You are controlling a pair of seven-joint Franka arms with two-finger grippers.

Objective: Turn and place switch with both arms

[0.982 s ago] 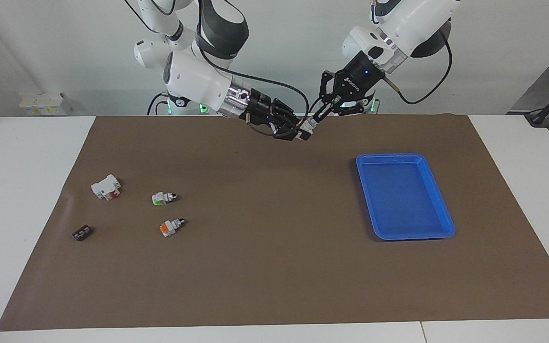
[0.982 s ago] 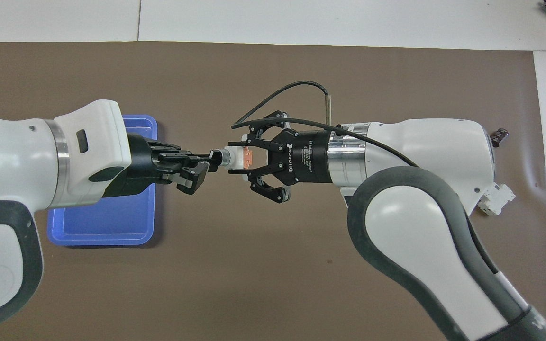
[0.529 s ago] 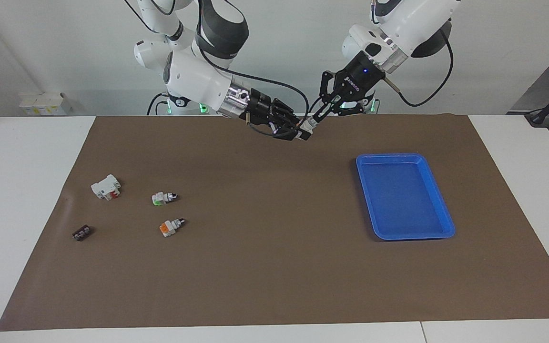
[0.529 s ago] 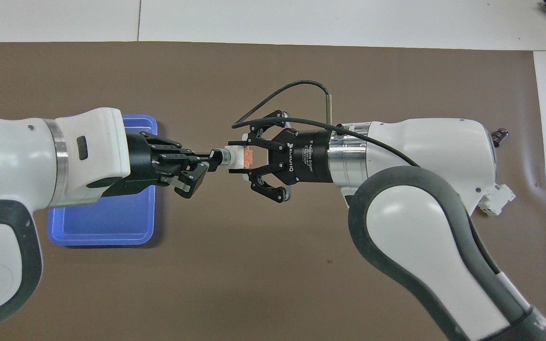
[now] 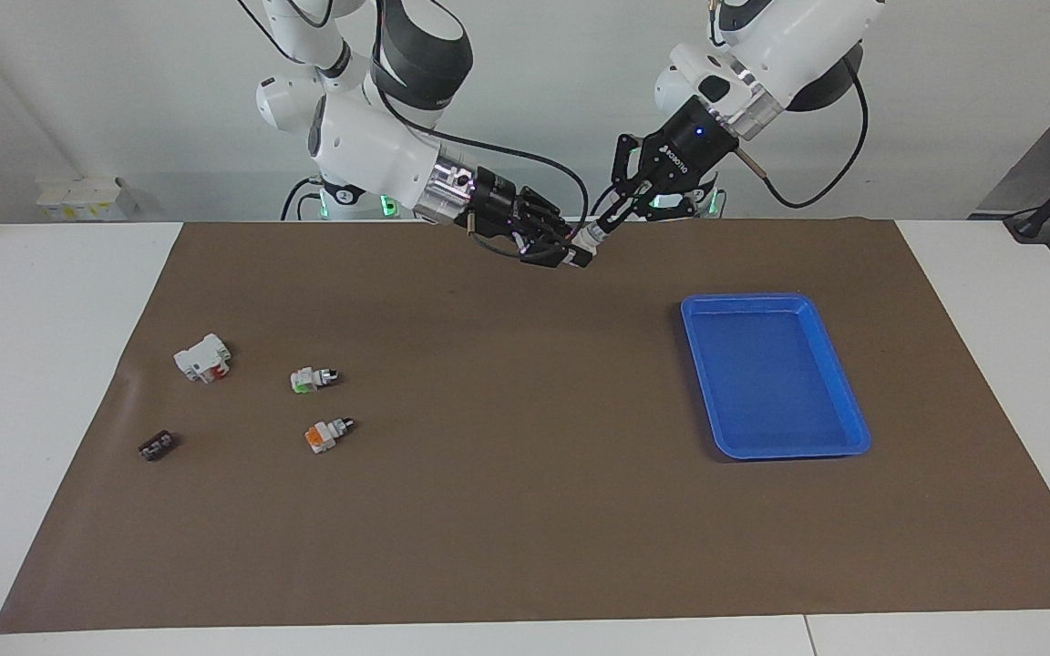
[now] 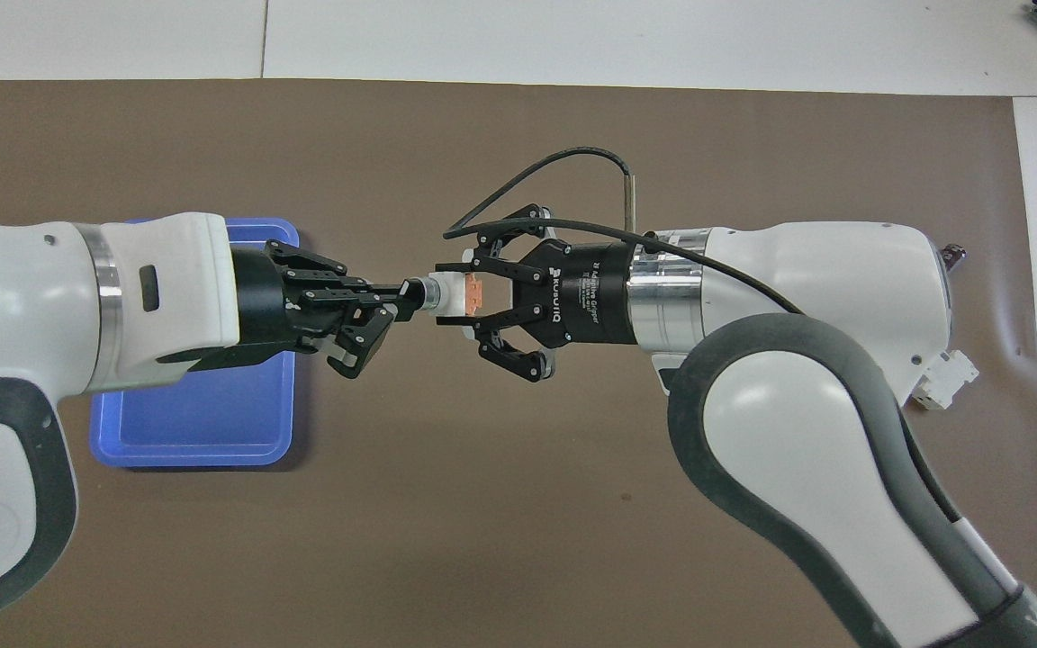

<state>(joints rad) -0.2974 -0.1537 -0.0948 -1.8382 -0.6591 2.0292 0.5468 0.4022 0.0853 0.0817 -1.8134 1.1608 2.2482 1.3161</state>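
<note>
The switch (image 6: 457,295) hangs in the air over the brown mat (image 5: 525,510), held between both arms, above the middle of the mat. The right end effector (image 6: 460,297) comes in from three o'clock in the overhead view and is clamped on the switch's white body, orange-red block toward its palm. The left end effector (image 6: 403,303), from nine o'clock, pinches the black knob. The blue tray (image 5: 839,383) lies on the desk toward the left arm's end.
</note>
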